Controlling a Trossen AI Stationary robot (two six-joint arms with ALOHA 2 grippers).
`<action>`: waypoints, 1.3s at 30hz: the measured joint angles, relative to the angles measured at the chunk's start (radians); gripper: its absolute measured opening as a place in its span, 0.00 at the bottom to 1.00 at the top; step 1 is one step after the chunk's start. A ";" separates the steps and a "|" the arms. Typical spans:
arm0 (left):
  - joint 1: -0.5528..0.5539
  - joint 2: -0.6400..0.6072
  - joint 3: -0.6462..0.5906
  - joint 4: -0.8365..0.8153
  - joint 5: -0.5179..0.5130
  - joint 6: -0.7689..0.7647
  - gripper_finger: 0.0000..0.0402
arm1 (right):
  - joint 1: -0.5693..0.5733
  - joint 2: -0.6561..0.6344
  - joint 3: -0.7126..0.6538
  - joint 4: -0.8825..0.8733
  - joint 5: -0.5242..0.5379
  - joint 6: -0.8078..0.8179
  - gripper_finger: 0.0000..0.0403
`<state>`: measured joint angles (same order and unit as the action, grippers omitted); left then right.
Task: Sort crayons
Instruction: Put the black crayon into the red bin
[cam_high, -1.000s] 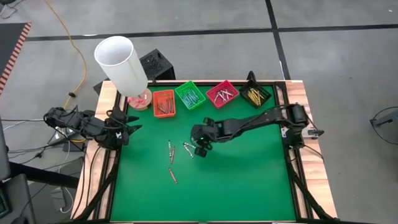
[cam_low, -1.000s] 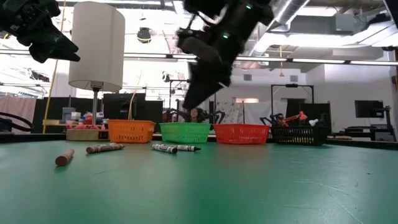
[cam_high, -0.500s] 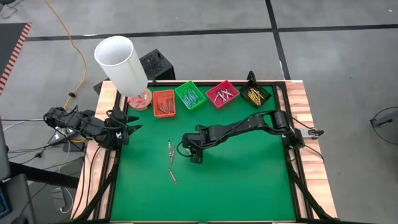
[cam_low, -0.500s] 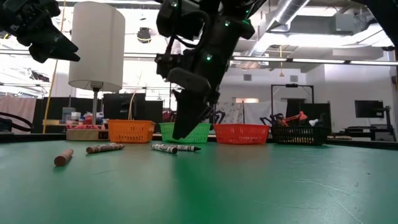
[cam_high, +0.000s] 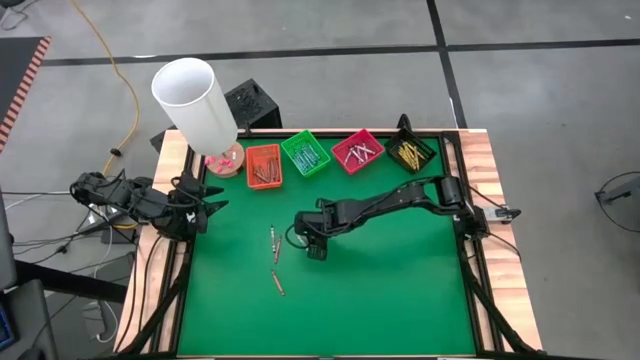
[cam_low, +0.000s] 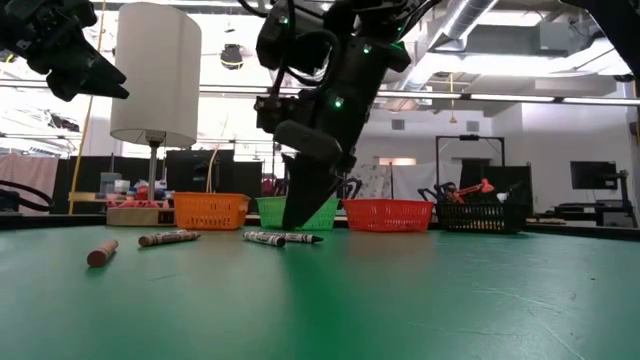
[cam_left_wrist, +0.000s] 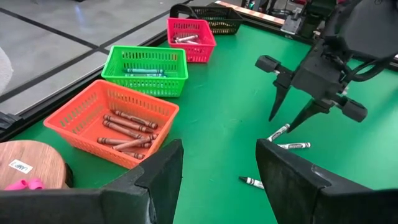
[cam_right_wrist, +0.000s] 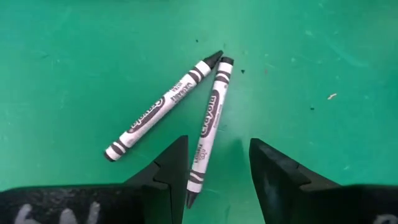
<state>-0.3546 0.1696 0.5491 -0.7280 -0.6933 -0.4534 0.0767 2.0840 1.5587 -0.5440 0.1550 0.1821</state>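
Two grey-wrapped crayons (cam_right_wrist: 165, 102) (cam_right_wrist: 211, 118) lie on the green mat (cam_high: 380, 290), their ends meeting. My right gripper (cam_right_wrist: 214, 180) hangs open just above them and slants down. Its fingers stand on either side of one crayon's near end without touching it. In the high view the gripper (cam_high: 305, 240) hides both. Two more crayons (cam_high: 275, 242) lie to its left and a brownish one (cam_high: 278, 283) nearer the front. My left gripper (cam_left_wrist: 217, 168) waits open, raised over the table's left edge (cam_high: 205, 205).
Along the far edge stand an orange tray (cam_high: 264, 165), a green tray (cam_high: 305, 153), a pink tray (cam_high: 357, 151) and a black tray (cam_high: 410, 152), each holding crayons. A white cylinder (cam_high: 190, 100) on a wooden base rises at the far left corner.
My right gripper has gone down and toward the table's left edge, tipping steeper, until it stands over the two grey crayons. Over the last half second it has hardly moved. The crayons lie as before.
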 joint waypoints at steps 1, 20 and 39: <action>0.000 0.000 0.000 0.000 0.000 0.000 0.48 | 0.000 0.000 -0.009 0.011 0.000 0.000 0.40; 0.000 0.000 0.000 0.000 0.000 0.000 0.48 | -0.002 0.010 -0.058 0.033 -0.001 0.022 0.20; 0.000 0.000 0.000 0.000 0.000 0.000 0.48 | -0.057 -0.105 -0.063 0.016 0.033 0.081 0.00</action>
<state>-0.3546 0.1696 0.5491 -0.7280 -0.6933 -0.4534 0.0195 1.9793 1.4959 -0.5278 0.1878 0.2630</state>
